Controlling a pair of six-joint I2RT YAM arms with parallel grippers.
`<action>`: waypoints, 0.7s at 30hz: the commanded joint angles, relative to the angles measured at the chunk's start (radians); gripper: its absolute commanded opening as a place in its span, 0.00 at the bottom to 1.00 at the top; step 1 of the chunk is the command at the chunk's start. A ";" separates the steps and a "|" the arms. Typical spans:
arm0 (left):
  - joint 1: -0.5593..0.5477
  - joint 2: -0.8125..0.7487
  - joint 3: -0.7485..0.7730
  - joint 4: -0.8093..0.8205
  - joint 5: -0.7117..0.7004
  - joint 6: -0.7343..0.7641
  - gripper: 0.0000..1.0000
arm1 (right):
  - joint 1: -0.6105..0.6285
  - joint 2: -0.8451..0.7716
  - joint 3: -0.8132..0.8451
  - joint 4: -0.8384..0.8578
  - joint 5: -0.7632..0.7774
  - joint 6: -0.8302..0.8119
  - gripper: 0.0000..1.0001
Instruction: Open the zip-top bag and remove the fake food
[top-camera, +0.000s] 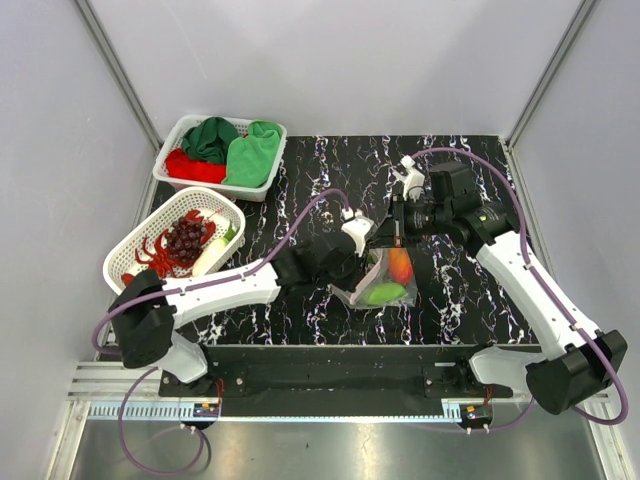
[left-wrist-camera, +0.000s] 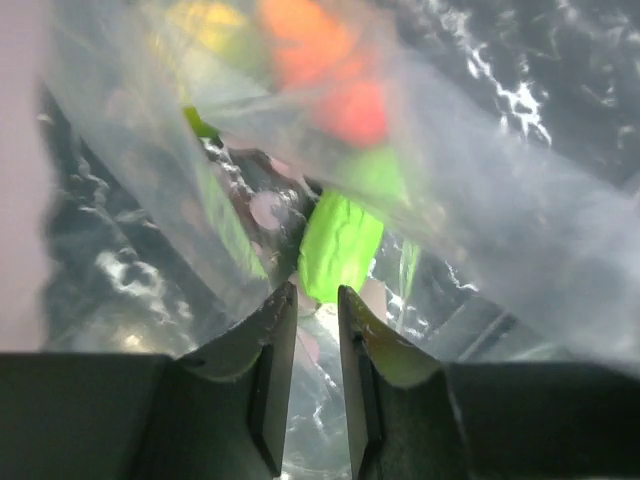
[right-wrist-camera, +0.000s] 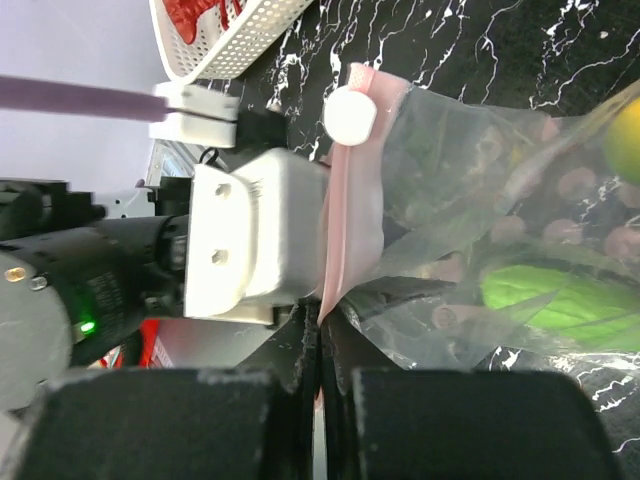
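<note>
The clear zip-top bag (top-camera: 372, 290) lies at the middle of the dark marbled table, its mouth held up. My right gripper (right-wrist-camera: 320, 322) is shut on the bag's pink zip strip (right-wrist-camera: 350, 200), away from the white slider (right-wrist-camera: 349, 116). My left gripper (left-wrist-camera: 317, 292) reaches into the bag, its jaws a narrow gap apart. The end of a bright green toy (left-wrist-camera: 340, 245) sits right at its tips. Past that is an orange-red fruit (left-wrist-camera: 330, 70) and a yellow-green one (left-wrist-camera: 200, 25). In the top view the orange-red fruit (top-camera: 400, 265) and the green toy (top-camera: 385, 293) show through the plastic.
A white oval basket (top-camera: 125, 258) at the left holds a red lobster (top-camera: 158, 252), dark grapes (top-camera: 185, 238) and a white radish (top-camera: 208, 257). Behind it, a rectangular white basket (top-camera: 166, 166) holds folded green and red cloths. Grey walls close in the table.
</note>
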 joint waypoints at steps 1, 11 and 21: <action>-0.002 0.034 -0.087 0.192 0.125 -0.085 0.27 | 0.012 -0.010 -0.005 0.042 -0.019 0.005 0.00; 0.000 0.092 -0.213 0.504 0.135 -0.220 0.26 | 0.012 -0.070 -0.097 -0.019 0.104 0.008 0.12; -0.007 -0.037 -0.292 0.506 0.009 -0.289 0.26 | 0.012 -0.075 -0.060 -0.057 0.167 0.002 0.45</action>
